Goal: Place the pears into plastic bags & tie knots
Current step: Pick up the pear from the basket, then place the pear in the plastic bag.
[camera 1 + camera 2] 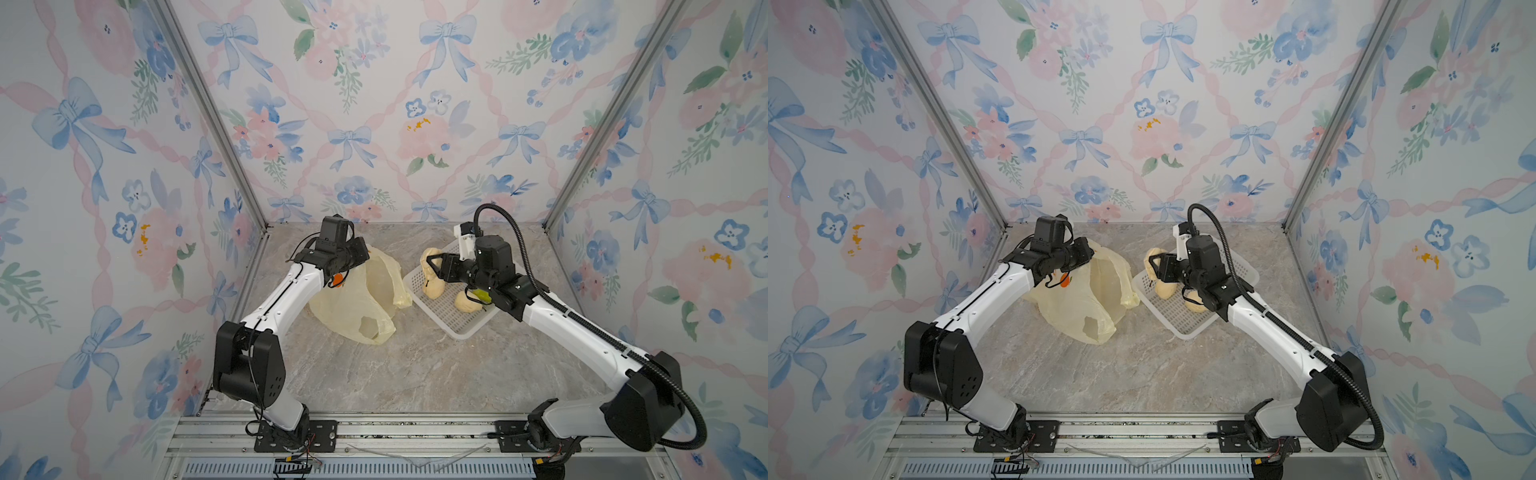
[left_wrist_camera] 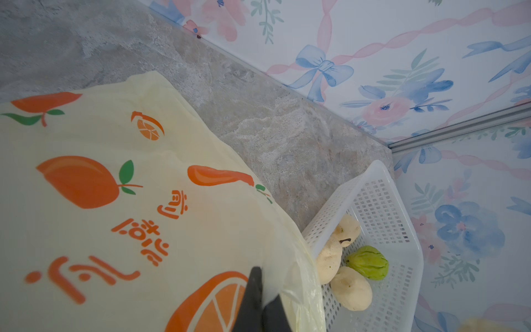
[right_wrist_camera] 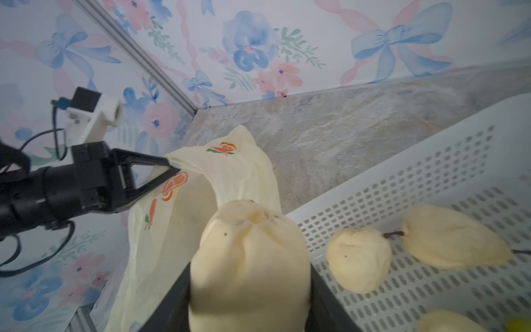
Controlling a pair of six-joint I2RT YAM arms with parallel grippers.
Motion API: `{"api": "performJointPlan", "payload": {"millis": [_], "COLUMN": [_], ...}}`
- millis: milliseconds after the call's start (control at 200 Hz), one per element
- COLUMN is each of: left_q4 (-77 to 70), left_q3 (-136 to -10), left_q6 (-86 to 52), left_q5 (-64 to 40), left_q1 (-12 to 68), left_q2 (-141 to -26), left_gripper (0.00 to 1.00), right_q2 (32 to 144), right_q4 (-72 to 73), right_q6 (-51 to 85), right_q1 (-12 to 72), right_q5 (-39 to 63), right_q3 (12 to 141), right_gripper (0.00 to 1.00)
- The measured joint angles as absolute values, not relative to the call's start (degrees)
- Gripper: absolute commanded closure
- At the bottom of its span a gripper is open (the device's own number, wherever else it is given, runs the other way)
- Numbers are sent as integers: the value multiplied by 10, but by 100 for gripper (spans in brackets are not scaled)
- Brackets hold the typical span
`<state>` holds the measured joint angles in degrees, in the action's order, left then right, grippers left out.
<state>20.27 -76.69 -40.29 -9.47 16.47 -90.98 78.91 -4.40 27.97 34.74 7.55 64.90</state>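
Left gripper (image 3: pixel 171 169) is pinching the rim of the pale-yellow plastic bag (image 1: pixel 357 307), jaws tight together, holding its mouth up off the tabletop (image 1: pixel 415 365). Right gripper (image 3: pixel 250 290) is clasping a cream pear (image 3: pixel 247 244) around its belly, jaws roughly half spread, over the white basket's (image 1: pixel 459 322) edge nearest the bag. Three more cream pears (image 3: pixel 359 258) and the green pear (image 2: pixel 369 263) are lying in the basket. That fruit is looking light and squashy, so the broad middle suits best; the film is looking flimsy and slippery, so rim or handles.
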Motion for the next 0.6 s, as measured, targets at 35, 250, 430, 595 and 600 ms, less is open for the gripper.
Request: {"api": "performJointPlan", "payload": {"millis": [35,250,430,595,600], "left_q4": [203,204,204,204,204], "left_q3": [-766,-754,-749,-746,-746], "left_q6": [-401,-392,-390,-390,-390], "left_q5": [-95,-106,-116,-125,-125], "left_q1": [164,157,157,157,157], "left_q2": [-909,-901,-897,-894,-894], "left_gripper": [100,100,100,100,100], "right_q2": [792,877,991,1079,1083], "right_q4": [-29,83,185,257,260], "right_q6": [277,242,223,211,211], "right_q1": [373,470,508,529,530], "right_q5": [75,57,9,-38,-40], "right_q3": [645,626,621,639,641], "right_gripper": [59,60,60,61,61]}}
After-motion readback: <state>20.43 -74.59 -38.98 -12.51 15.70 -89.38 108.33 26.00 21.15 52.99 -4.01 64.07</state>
